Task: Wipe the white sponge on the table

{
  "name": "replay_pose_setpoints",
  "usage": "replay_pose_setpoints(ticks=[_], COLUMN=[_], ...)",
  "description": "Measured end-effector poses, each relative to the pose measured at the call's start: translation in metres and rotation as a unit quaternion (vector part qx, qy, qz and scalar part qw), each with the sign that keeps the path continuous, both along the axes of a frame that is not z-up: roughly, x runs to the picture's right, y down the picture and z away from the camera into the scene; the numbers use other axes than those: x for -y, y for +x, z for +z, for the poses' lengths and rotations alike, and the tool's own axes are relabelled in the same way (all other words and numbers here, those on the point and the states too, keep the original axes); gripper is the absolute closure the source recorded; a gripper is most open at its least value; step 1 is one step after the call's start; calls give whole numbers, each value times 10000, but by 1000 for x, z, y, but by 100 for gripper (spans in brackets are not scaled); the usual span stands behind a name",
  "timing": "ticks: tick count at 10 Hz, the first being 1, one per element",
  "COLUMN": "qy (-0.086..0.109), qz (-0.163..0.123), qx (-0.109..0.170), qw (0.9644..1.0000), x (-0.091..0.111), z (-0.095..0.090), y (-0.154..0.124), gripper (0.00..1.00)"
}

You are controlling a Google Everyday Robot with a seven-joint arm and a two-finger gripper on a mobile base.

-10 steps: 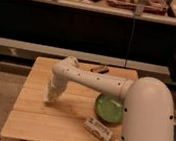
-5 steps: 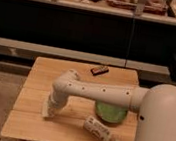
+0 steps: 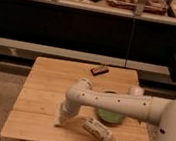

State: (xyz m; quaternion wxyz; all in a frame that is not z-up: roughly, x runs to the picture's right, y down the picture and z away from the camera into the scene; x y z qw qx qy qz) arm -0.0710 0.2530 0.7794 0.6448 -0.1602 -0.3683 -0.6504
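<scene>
The light wooden table (image 3: 43,85) fills the middle of the camera view. My white arm reaches in from the right across the table. My gripper (image 3: 61,118) points down and rests on the tabletop near the front left. The white sponge does not show apart from the gripper's tip; it is hidden or blends with it.
A green bowl (image 3: 108,116) sits at the right, partly behind my arm. A white labelled bottle (image 3: 99,132) lies on its side near the front edge. A small white cup (image 3: 136,91) stands at the right. A dark flat object (image 3: 99,70) lies at the back edge.
My gripper has moved toward the table's front edge and a little to the right, staying down on the tabletop. The arm's elbow has shifted right with it.
</scene>
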Motion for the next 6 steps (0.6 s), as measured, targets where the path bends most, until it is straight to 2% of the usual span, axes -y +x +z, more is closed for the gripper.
replay_pose_setpoints(ticks=[3, 6], qy=[-101, -63], qz=[450, 754], qx=[-507, -802], qw=[9976, 9939], x=[7, 41], z=[18, 40], y=[42, 65], gripper=[100, 100])
